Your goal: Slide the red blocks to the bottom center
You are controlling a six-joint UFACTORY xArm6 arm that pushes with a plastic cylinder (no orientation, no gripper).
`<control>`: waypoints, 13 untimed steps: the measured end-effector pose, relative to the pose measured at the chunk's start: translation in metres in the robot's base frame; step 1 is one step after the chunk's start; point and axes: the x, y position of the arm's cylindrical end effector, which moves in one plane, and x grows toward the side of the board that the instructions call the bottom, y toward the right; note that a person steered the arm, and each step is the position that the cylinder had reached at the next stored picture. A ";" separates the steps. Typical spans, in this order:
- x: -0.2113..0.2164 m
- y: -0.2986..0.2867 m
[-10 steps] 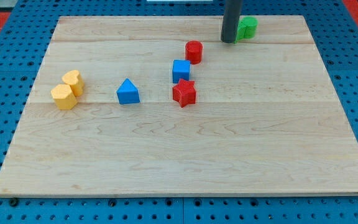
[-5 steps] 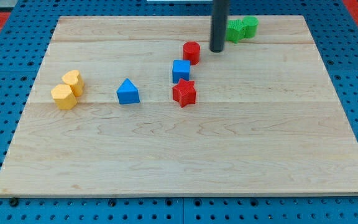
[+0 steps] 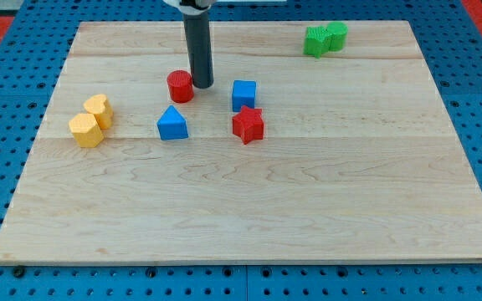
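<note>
A red cylinder (image 3: 180, 86) stands on the wooden board (image 3: 249, 209) left of the view's centre, in the upper half. My tip (image 3: 202, 85) is right beside it, touching its right side. A red star block (image 3: 248, 124) lies further right and lower, just below a blue cube (image 3: 243, 94). The rod rises straight up out of the view's top.
A blue triangle block (image 3: 172, 124) sits just below the red cylinder. Two yellow blocks (image 3: 90, 121) lie together at the left. Two green blocks (image 3: 325, 38) sit at the top right near the board's far edge.
My tip has swept from the top right to the left. It pushed the red cylinder left and slightly down, away from the blue cube. The other blocks stayed put.
</note>
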 end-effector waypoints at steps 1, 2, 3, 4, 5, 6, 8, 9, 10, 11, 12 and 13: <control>-0.034 -0.044; 0.023 -0.039; 0.073 -0.017; 0.086 0.008; 0.115 0.017; 0.137 -0.005; 0.119 0.020; 0.099 0.051; 0.089 0.062; 0.072 0.094; 0.087 0.130; 0.112 0.077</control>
